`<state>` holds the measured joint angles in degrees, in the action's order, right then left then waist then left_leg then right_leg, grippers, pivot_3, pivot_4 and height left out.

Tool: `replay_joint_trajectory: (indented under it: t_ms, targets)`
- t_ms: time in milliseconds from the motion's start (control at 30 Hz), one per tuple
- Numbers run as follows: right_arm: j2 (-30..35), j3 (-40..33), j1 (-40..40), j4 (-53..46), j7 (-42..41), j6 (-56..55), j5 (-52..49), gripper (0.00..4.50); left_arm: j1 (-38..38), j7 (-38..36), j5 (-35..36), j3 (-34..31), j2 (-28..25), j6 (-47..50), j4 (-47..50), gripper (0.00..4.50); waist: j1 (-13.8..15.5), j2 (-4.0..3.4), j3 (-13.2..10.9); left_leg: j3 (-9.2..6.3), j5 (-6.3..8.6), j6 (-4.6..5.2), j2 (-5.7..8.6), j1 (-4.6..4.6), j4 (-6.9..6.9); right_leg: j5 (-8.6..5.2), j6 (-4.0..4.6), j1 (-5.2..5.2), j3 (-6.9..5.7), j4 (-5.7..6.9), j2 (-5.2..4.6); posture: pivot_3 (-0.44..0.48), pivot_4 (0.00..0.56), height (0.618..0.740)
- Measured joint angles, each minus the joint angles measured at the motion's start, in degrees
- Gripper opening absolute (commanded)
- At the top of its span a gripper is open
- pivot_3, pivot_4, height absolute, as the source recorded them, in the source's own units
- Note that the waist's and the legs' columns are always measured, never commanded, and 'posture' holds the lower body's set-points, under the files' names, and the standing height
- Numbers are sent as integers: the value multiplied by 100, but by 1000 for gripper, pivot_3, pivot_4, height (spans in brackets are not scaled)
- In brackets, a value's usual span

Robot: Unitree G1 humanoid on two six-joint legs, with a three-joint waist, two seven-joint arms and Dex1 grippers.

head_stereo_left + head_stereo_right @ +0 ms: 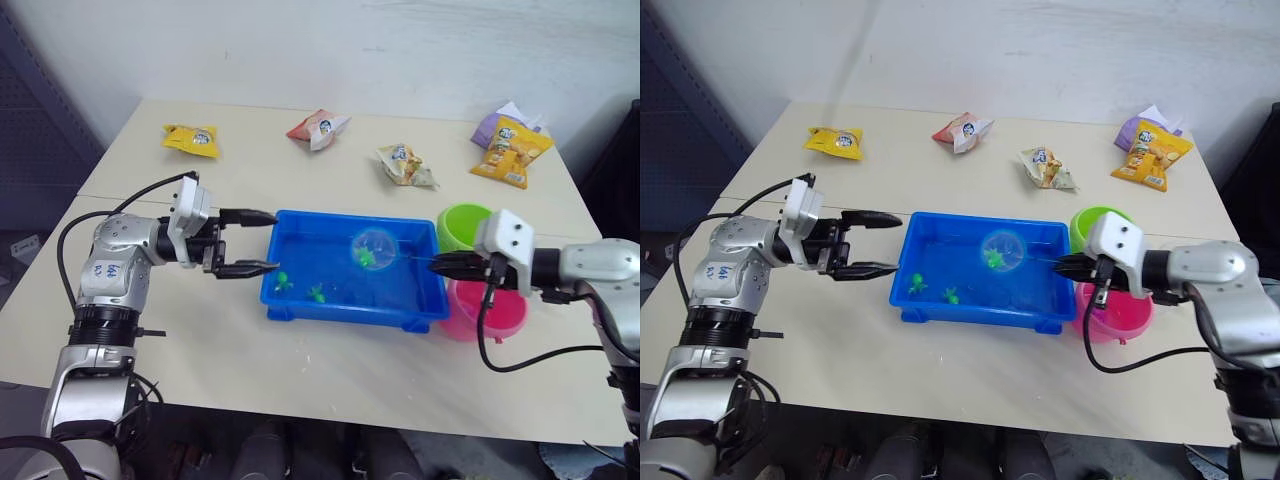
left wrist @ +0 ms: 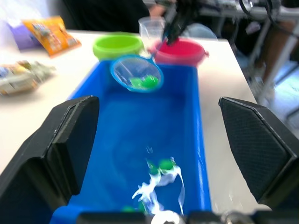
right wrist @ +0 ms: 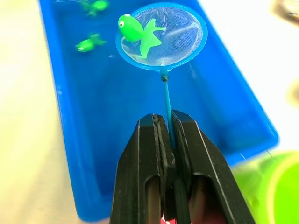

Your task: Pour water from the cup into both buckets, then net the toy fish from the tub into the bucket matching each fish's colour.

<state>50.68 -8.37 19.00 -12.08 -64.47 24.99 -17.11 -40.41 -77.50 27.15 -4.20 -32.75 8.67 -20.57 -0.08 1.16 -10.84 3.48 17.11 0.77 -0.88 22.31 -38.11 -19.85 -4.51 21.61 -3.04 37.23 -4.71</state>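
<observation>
The setting looks like a robotics lab or test room, not a home. A plain beige table (image 1: 330, 370), made of two tops pushed together, stands against a bare white wall (image 1: 300, 40). Snack packets (image 1: 191, 139) lie scattered along its far side like props. A blue tub (image 1: 300, 300) of water with toy fish (image 1: 283, 282) sits on it. Loose cables (image 1: 520, 360) run from the robot's arms. The left wrist view shows more cables (image 2: 275, 18) and dark equipment behind.

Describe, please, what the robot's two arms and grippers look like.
Both arms are silver-grey metal with white box-like wrist housings and loose black cables. The left gripper and right gripper each have two black fingers. The left forearm carries a white sticker with blue handwriting.
</observation>
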Motion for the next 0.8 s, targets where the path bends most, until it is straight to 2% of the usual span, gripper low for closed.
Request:
replay_joint_trajectory:
  t_ms: [200, 367, 533, 800]
  targets:
    - [198, -1200, -670, -84, 361, -13, -227, 0, -306, 486, 212, -188, 307, 321, 31, 4411, -4, 0, 0, 4, 0, 0, 1, -3, 2, 0, -1, -1, 2, 0, 4, 0, 150, 738]
    - [470, -1686, -895, 871, 819, -1023, 345, 0, -314, 485, 216, -211, 354, 392, -17, 4411, -5, 0, 0, 11, -1, -2, 2, -10, 0, 0, -1, -3, 7, -16, 5, 0, 150, 738]
    - [524, -1433, -784, 1802, 1647, -2073, 1209, 0, -510, 346, 214, -159, 507, 384, -157, 4411, -19, 0, 0, 18, -4, -5, 1, -13, 0, 0, -1, -2, 12, -15, 7, 0, 150, 738]
    - [552, -573, -752, 2429, 3097, -3924, 2880, 0, -598, 133, 162, -87, 533, 333, -348, 4411, -16, -1, 0, 19, -7, -11, 0, -13, 1, 0, -1, 1, 16, -14, 10, 0, 150, 738]
